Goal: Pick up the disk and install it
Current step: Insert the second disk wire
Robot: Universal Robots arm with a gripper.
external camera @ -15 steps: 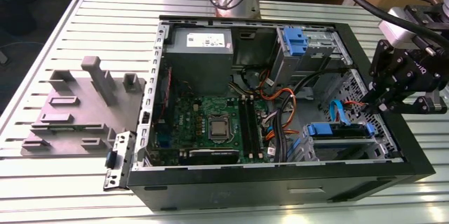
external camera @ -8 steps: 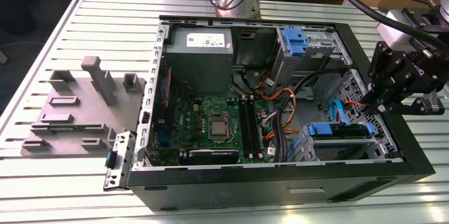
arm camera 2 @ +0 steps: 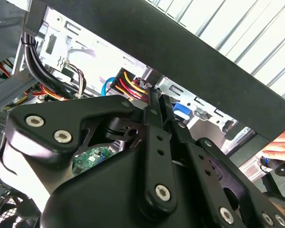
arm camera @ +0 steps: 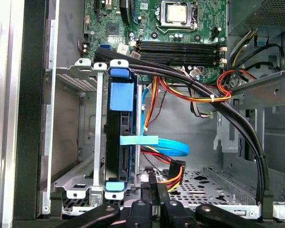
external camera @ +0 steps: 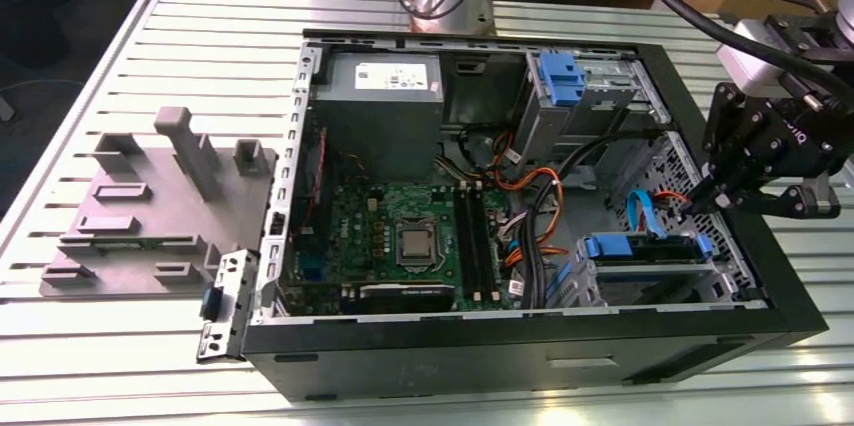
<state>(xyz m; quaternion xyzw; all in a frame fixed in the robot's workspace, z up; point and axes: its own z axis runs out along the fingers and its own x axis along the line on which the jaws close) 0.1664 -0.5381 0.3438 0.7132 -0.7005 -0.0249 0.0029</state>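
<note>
The disk (arm camera: 118,142) stands on edge in the lower grey drive cage (arm camera: 80,142) of the open computer case. One blue side rail (arm camera: 121,95) faces the first wrist camera. In the exterior view the disk (external camera: 650,249) lies in that cage near the case's front right corner. My gripper (external camera: 707,201) hangs just above the case's right wall, close beside the disk. Its fingers (arm camera: 153,190) are nearly shut with nothing between them, as the second wrist view also shows at the gripper (arm camera 2: 156,97).
Red, yellow and black cables (arm camera: 199,90) and a blue ribbon (arm camera: 173,147) cross the case near the cage. A grey power-supply box (external camera: 380,106) and an upper cage with a blue tab (external camera: 567,76) sit at the back. A grey fixture (external camera: 147,206) lies on the exterior view's left. A person's hand (arm camera 2: 282,145) is beyond the case wall.
</note>
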